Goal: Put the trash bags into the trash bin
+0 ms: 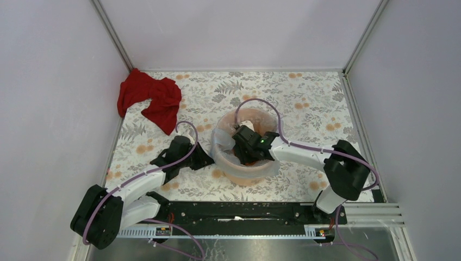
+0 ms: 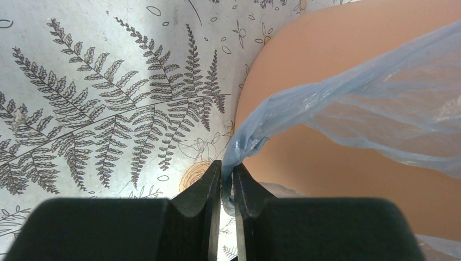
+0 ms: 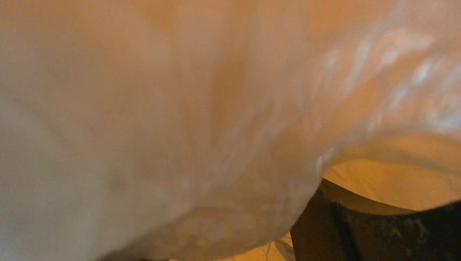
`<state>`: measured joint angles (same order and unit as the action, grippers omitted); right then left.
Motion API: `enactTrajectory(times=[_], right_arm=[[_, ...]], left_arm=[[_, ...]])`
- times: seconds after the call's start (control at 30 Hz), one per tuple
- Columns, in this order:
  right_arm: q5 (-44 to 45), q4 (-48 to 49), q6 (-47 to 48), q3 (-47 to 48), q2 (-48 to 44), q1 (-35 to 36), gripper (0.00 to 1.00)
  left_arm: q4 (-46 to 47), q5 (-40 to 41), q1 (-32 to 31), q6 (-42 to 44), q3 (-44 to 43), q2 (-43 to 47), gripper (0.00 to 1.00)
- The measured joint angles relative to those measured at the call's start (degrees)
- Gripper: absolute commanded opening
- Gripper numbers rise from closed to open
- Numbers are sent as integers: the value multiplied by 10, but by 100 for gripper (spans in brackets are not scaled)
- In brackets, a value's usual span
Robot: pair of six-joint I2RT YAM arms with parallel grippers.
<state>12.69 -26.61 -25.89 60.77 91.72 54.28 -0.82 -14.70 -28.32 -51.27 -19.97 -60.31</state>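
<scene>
Beside the trash bin [image 1: 247, 175], the left hand [image 2: 227, 171] was nearly closed, pinching an edge of the trash bag [image 2: 380, 103], likely to hold the film draped over the wall. The right hand [image 1: 247, 142] was down inside the bin, probably to press film in; it was mostly open.

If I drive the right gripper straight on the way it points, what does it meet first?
The trash bag, whose film fills the wrist view; the right gripper sits inside the trash bin. Behind it, probably the bin's wall; depth unclear.
</scene>
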Motion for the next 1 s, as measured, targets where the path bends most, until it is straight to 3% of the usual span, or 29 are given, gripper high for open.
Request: enactTrajectory(times=[0.5, 0.77, 1.0], right_arm=[[-3, 141, -10, -53, 59, 5, 87], [-4, 63, -10, -18, 41, 5, 96], [2, -25, -10, 33, -51, 5, 100]], left_arm=[[-1, 0, 0, 0, 0, 4, 16], [-13, 0, 0, 0, 0, 12, 17], [-13, 0, 0, 1, 0, 12, 18]])
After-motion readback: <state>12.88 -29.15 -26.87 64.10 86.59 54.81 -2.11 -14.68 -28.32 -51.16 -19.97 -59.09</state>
